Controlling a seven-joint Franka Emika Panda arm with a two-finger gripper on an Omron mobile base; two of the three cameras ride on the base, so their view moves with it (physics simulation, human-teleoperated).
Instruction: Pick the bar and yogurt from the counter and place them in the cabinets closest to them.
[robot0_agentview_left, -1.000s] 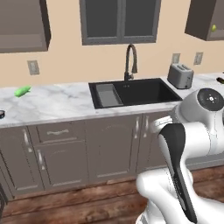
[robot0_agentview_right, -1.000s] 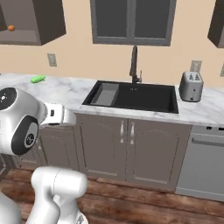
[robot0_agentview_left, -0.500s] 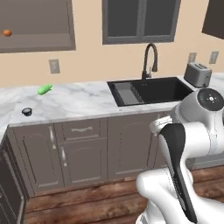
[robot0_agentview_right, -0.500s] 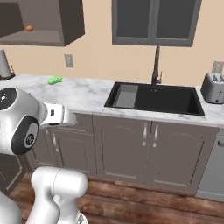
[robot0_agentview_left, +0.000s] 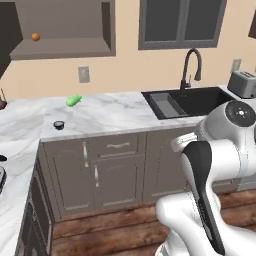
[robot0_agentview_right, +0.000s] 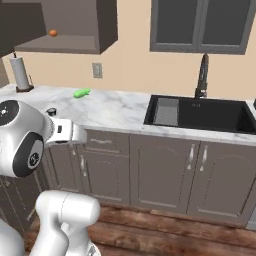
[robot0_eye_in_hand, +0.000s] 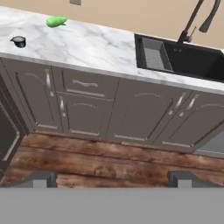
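Observation:
The yogurt (robot0_agentview_left: 59, 124) is a small dark cup with a pale rim, standing near the front edge of the white marble counter (robot0_agentview_left: 117, 116). It also shows as the yogurt (robot0_eye_in_hand: 19, 41) at the upper left of the hand view and the yogurt (robot0_agentview_right: 50, 111) beside my arm. My gripper (robot0_eye_in_hand: 112, 179) is open with nothing between its fingertips (robot0_eye_in_hand: 41, 178), well back from the counter (robot0_eye_in_hand: 92, 43) and over the wooden floor. An open dark wall cabinet (robot0_agentview_left: 62, 47) hangs above the counter's left part. The bar is out of view.
A green elongated item (robot0_agentview_left: 73, 100) lies near the wall, and an orange ball (robot0_agentview_left: 35, 36) sits on the cabinet shelf. A black sink (robot0_agentview_left: 192, 102) with faucet and a toaster (robot0_agentview_left: 242, 82) are to the right. A paper towel roll (robot0_agentview_right: 20, 74) stands at the left.
The base has driven left, so the sink and toaster slid right in both base views and the open wall cabinet and yogurt came into view. The gripper stays open.

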